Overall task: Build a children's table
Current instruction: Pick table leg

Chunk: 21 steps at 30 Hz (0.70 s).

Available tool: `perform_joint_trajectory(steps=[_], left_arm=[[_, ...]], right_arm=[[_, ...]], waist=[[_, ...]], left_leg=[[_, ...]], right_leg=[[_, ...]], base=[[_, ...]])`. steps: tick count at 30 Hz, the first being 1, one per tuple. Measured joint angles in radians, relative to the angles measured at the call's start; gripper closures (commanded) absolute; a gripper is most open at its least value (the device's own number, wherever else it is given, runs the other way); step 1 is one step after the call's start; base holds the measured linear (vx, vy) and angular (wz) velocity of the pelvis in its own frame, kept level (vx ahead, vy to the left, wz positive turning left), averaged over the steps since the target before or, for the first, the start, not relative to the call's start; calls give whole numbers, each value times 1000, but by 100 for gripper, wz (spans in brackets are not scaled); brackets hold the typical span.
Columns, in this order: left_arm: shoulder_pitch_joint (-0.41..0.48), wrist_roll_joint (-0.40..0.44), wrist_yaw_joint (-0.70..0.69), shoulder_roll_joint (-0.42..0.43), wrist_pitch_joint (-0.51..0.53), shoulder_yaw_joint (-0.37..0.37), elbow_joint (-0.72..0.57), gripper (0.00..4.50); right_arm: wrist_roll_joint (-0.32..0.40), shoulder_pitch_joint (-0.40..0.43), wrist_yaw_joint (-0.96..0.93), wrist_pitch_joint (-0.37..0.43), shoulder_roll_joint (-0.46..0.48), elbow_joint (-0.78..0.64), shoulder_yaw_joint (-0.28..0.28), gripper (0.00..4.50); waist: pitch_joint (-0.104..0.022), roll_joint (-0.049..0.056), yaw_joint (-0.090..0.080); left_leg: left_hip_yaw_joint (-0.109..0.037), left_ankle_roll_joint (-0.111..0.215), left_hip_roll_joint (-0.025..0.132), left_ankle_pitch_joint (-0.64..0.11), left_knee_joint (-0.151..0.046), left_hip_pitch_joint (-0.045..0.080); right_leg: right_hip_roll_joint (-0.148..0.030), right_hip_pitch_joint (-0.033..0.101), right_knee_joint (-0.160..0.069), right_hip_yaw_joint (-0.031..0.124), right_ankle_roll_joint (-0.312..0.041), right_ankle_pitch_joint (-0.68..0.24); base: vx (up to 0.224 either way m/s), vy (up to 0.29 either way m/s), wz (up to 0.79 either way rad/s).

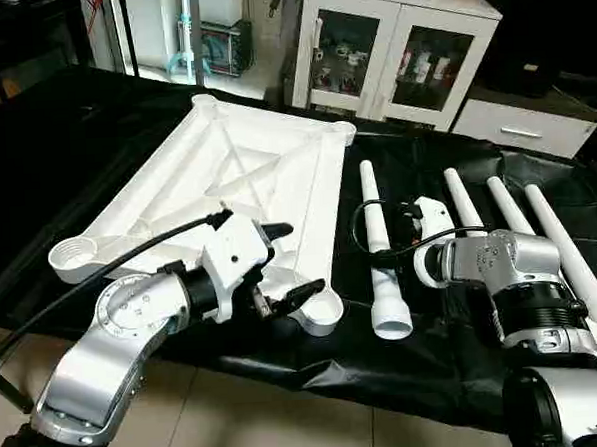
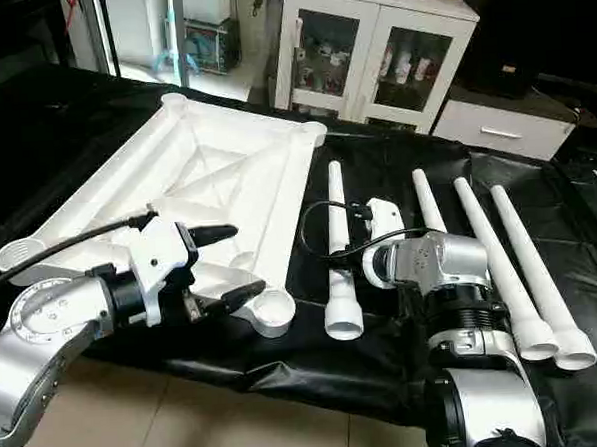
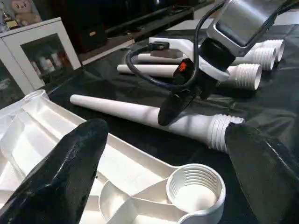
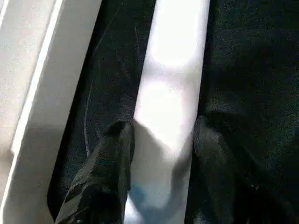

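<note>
Tabletop: white, lying underside up on the black-covered counter, ribs showing. Its near corner socket is round, ridged inside and empty.

Legs: four, all lying flat on the counter. One leg lies just beside the tabletop, its wide ribbed end towards you and close to the near socket. Three more legs lie side by side beyond it, further from the tabletop.

Right jaws: straddling the nearest leg about mid-length, one finger on each side. You cannot tell from these views whether the pads are already pressing; no lift is evident, and the leg lies on the counter.

Left jaws: spread wide, holding nothing, hovering over the near socket corner of the tabletop.

Handling notes, by judgement:
- Centre the leg between your right fingers before squeezing; a tapered tube may slip towards its thin end.
- Grip closer to the ribbed end if you can, for control.
- Use your left jaws to steady the tabletop rim beside the socket.
- Stand the leg upright, ribbed end down, before seating it.
</note>
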Motion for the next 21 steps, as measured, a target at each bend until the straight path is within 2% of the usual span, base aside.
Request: perform_joint_trajectory(steps=[8,12,16,18,21], left_arm=[[0,-2,2,-3,6,0,0,0],[-12,-6,30,-33,9,16,0,0],[-43,-20,70,-63,9,47,1,0],[-51,-21,91,-83,9,61,8,0],[-76,-21,133,-119,10,74,37,0]], right_arm=[[17,2,2,4,-10,10,-30,273],[44,10,-4,0,-15,-2,-88,275],[75,23,10,17,-45,-63,-127,279],[99,27,22,35,-63,-120,-143,313],[131,39,56,63,-122,-217,-169,335]], waist=[[0,0,0],[1,1,1],[8,11,2],[10,14,2],[14,20,5]], left_leg=[[0,0,0,0,0,-1],[0,0,0,0,0,-4],[0,-1,2,1,-3,-7],[1,-1,5,5,-4,-8],[9,-2,13,6,-4,-10]], right_leg=[[0,0,-1,0,0,0],[0,0,-3,0,0,0],[0,-3,-3,-1,0,0],[2,-3,-3,-4,-3,0],[2,-3,-4,-9,-6,-1]], base=[[0,0,0],[0,0,0],[0,0,0],[0,0,0],[0,0,0]])
